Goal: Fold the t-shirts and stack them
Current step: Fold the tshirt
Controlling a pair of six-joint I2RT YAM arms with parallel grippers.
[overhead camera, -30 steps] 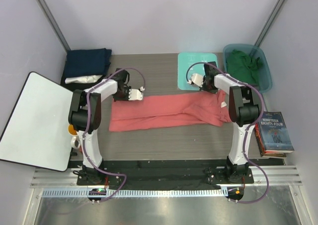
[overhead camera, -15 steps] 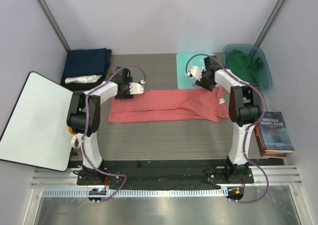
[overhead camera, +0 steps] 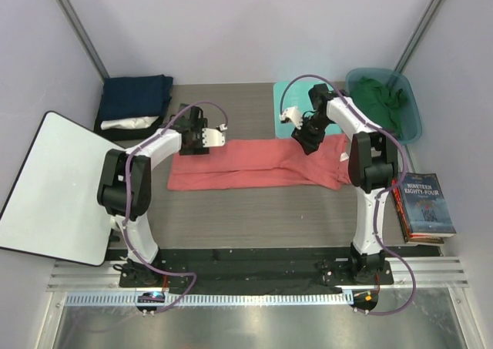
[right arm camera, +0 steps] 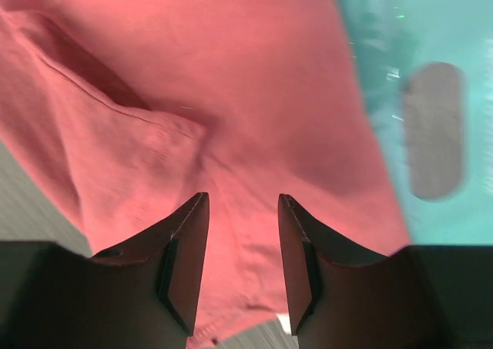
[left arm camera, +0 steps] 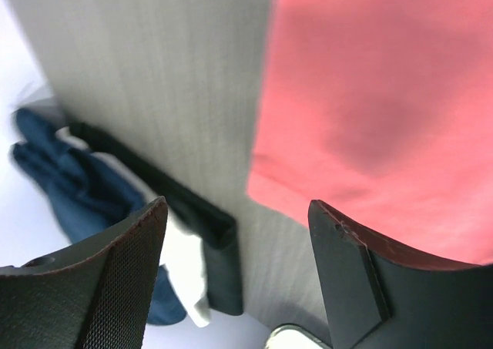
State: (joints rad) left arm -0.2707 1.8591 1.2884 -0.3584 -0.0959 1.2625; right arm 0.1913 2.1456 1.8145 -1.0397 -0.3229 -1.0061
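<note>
The coral-red t-shirt lies on the table folded into a long flat band running left to right. My left gripper hovers open at the band's far left corner. In its wrist view the left gripper frames bare table, with the coral-red t-shirt to the right of it. My right gripper stands open over the band's far right part. Seen from the wrist, the right gripper has the coral-red t-shirt below it and grips nothing. A navy t-shirt lies folded at the far left on a white one.
A dark green t-shirt fills the teal bin at the far right. The mint-green board lies beside the bin, behind the right gripper. A white board leans off the left edge. Books are stacked at the right.
Both grippers have opened and let go of the coral-red t-shirt's far edge. The shirt now lies slightly farther back. The right gripper has swung back over it.
</note>
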